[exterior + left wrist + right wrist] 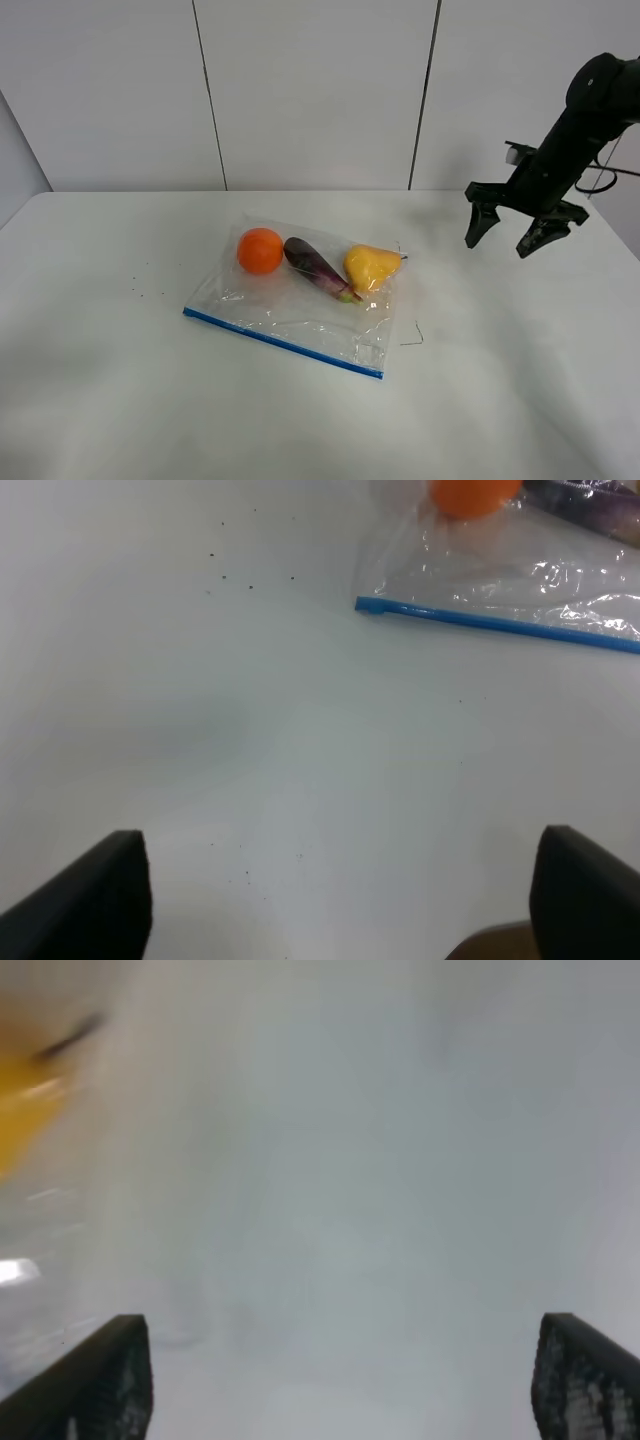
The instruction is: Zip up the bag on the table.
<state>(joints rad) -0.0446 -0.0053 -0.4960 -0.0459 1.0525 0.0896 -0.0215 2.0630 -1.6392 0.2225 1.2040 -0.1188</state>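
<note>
- The table [120, 400] is white and matte; its near stretch carries nothing but a few dark specks to the left.
- The bag [300, 310] lies flat near the middle of the table, with its blue zipper strip [280, 342] along the edge nearest the high camera, running slantwise from left to right.
- Whether that strip is sealed cannot be told for sure. In the left wrist view it looks like one thin, straight blue line [500, 625], and no slider or gap shows along the part in view.
- Through the clear plastic, farther back, an orange [260, 250], an eggplant [318, 268] and a pear [371, 266] sit in a row from left to right, toward the closed end of the bag.
- The left gripper [340, 890] does not show in the high view. Its own camera shows its two dark fingers spread wide over bare table, with the near corner of the bag well ahead of it and nothing between them.
- The right gripper [512, 232] hangs in the air to the right of the bag and farther back, well apart from it, its jaws spread and empty.
- My judgement is that the task stands at its very start: neither claw touches the bag, and both the holding of one end and the run along the zipper remain to be done.
</note>
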